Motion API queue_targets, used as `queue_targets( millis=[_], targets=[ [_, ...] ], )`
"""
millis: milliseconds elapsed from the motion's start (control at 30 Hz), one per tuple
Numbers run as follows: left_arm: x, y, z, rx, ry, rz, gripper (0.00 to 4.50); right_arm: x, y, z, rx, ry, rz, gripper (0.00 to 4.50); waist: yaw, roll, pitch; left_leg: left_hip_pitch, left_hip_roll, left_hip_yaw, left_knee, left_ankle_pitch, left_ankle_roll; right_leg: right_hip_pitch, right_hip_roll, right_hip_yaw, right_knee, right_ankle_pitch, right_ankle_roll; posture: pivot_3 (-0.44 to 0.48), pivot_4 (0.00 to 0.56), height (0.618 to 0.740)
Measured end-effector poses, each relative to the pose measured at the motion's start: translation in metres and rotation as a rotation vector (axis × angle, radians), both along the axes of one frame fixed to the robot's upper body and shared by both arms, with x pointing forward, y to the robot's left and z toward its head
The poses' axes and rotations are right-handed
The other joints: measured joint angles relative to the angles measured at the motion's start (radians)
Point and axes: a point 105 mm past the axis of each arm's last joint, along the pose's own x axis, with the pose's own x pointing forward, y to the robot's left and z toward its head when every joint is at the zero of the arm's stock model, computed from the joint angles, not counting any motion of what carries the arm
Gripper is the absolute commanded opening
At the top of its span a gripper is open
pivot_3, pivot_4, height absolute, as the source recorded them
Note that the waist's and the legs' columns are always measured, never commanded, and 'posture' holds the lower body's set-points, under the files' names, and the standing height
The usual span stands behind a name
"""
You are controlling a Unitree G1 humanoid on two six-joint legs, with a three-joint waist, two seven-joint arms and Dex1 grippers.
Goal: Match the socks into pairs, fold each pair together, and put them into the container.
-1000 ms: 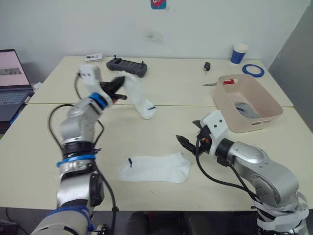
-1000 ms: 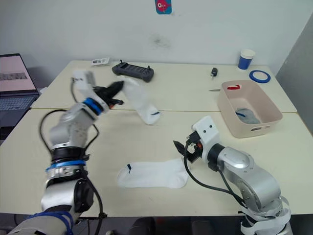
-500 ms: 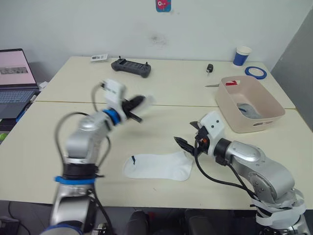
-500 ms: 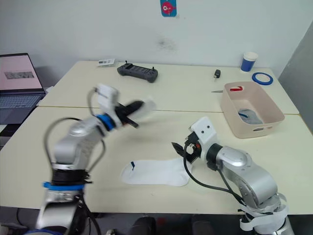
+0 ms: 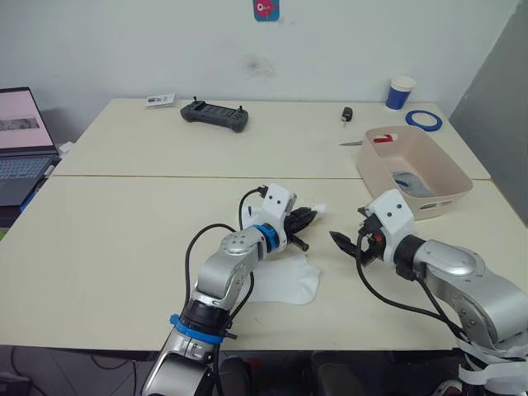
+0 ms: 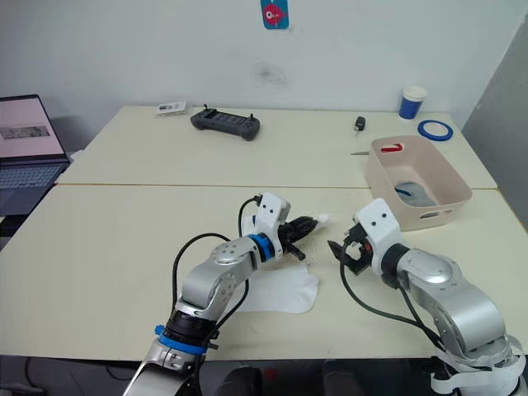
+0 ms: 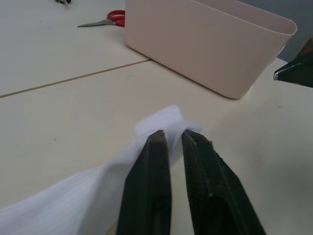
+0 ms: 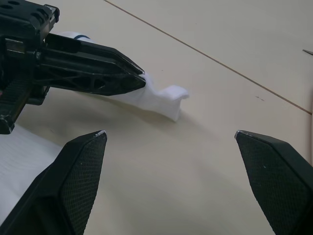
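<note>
My left gripper (image 5: 308,218) is shut on the end of a white sock (image 7: 164,122), low over the middle of the near table. The sock's tip (image 5: 318,208) pokes out past the fingers (image 7: 151,171), and the rest trails back under my forearm. Another white sock (image 5: 289,282) lies flat on the table just below; where the two overlap is hidden by the arm. My right gripper (image 5: 342,242) stands wide open a little to the right, its fingertips (image 8: 85,166) facing the held end. The pale pink container (image 5: 441,165) sits at the right with a grey sock (image 5: 410,181) inside.
On the far table lie a black controller (image 5: 216,115), a key fob (image 5: 347,115), scissors (image 5: 363,141), a blue tape roll (image 5: 424,120) and a blue-and-white cup (image 5: 400,91). A laptop (image 5: 21,148) stands off the left edge. The near table's left half is bare.
My left arm has swung down from the far left with the white sock, ending low over the flat sock, close to my right gripper. The right gripper stays open.
</note>
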Motion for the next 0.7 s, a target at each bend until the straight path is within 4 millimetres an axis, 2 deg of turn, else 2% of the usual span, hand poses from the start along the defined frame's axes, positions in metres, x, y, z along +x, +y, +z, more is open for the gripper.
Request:
queue_targets(
  millis=[100, 200, 300, 367, 433, 533, 700],
  targets=[
    [-0.004, 0.005, 0.009, -0.015, 0.005, -0.025, 2.45, 0.000, 0.000, 0.000, -0.001, 0.001, -0.005, 4.50, 0.001, 0.000, 0.000, 0.000, 0.000, 0.000, 0.000, 0.000, 0.000, 0.000, 0.000, 0.000, -0.001, 0.000, 0.000, 0.000, 0.150, 0.740],
    [-0.013, 0.016, 0.032, -0.068, 0.001, -0.056, 3.42, 0.000, -0.001, 0.000, -0.003, 0.001, -0.004, 4.50, 0.001, 0.000, 0.000, 0.000, 0.000, 0.000, 0.000, 0.000, 0.000, 0.000, 0.000, 0.000, 0.000, 0.000, 0.000, 0.000, 0.150, 0.740],
    [-0.023, 0.040, 0.054, -0.069, -0.028, -0.090, 4.42, 0.000, -0.001, 0.000, -0.007, -0.001, -0.003, 4.50, -0.002, 0.000, 0.000, 0.000, 0.001, 0.000, 0.000, 0.000, 0.000, 0.000, 0.000, 0.000, 0.000, 0.000, 0.000, 0.000, 0.150, 0.740],
    [-0.019, 0.063, 0.063, -0.058, -0.058, -0.027, 4.47, 0.001, -0.002, 0.000, -0.008, -0.004, -0.001, 4.50, -0.002, 0.000, 0.000, 0.001, 0.001, 0.000, -0.001, 0.000, 0.000, 0.000, 0.000, 0.000, 0.000, 0.000, 0.000, 0.000, 0.150, 0.740],
    [-0.007, 0.095, 0.061, -0.023, -0.064, 0.091, 4.47, 0.002, -0.002, 0.000, -0.007, -0.005, -0.001, 4.50, -0.001, 0.000, 0.000, 0.001, 0.001, 0.000, 0.000, 0.000, 0.000, 0.000, 0.000, 0.000, -0.001, 0.000, 0.000, 0.000, 0.150, 0.740],
    [0.007, 0.138, 0.042, 0.028, -0.003, 0.238, 4.47, 0.003, -0.001, 0.000, -0.003, -0.008, 0.000, 4.50, 0.001, 0.000, 0.000, 0.001, 0.001, 0.000, 0.000, 0.000, 0.000, 0.000, 0.000, 0.000, -0.001, 0.000, 0.000, 0.000, 0.150, 0.740],
    [0.021, 0.173, 0.004, 0.090, 0.107, 0.356, 4.47, 0.003, 0.011, 0.001, 0.007, -0.022, 0.049, 4.50, 0.004, 0.000, 0.000, 0.000, 0.001, 0.000, -0.001, 0.000, 0.000, 0.000, 0.000, -0.001, -0.002, 0.000, 0.000, 0.000, 0.150, 0.740]
  ],
)
